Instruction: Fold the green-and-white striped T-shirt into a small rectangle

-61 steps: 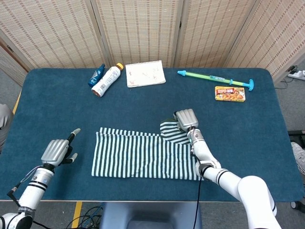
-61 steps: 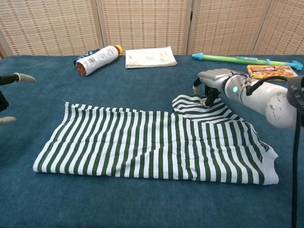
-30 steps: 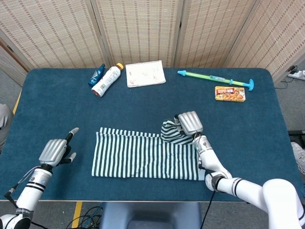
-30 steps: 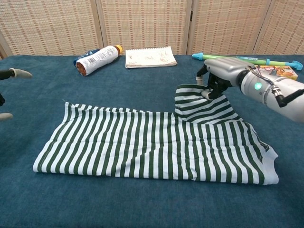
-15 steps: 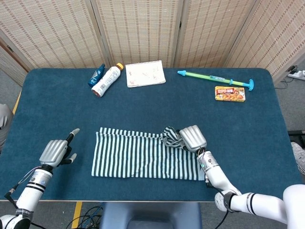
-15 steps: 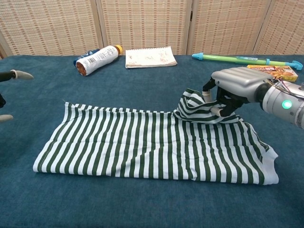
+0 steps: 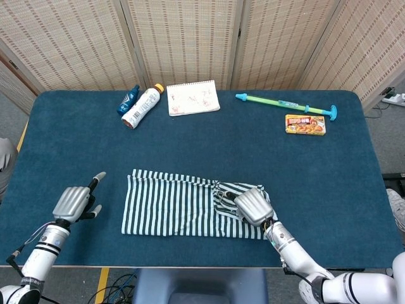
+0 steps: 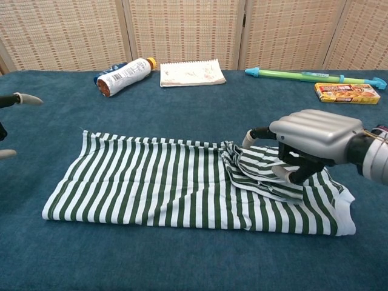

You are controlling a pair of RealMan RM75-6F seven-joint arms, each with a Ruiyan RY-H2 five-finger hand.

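In the head view, the striped T-shirt [image 7: 190, 204] lies flat on the blue table [image 7: 329, 171], well nearer the robot than the notebook [image 7: 193, 97]; the right hand [image 7: 254, 206] is open just over a bunched sleeve on the shirt's right part, while the left hand [image 7: 74, 201] sits left of the shirt, mostly curled, one finger out, holding nothing.

In the chest view, the right hand [image 8: 315, 140] is open just over the folded-over sleeve on the T-shirt [image 8: 151, 185], and only fingertips [image 8: 27, 99] of the left hand show, left of the shirt.

on my bench [image 7: 354, 177] i count one striped t-shirt [image 7: 171, 206], two bottles [image 7: 140, 106], one notepad [image 7: 193, 97], one water squirter [image 7: 286, 104], one food box [image 7: 305, 124].
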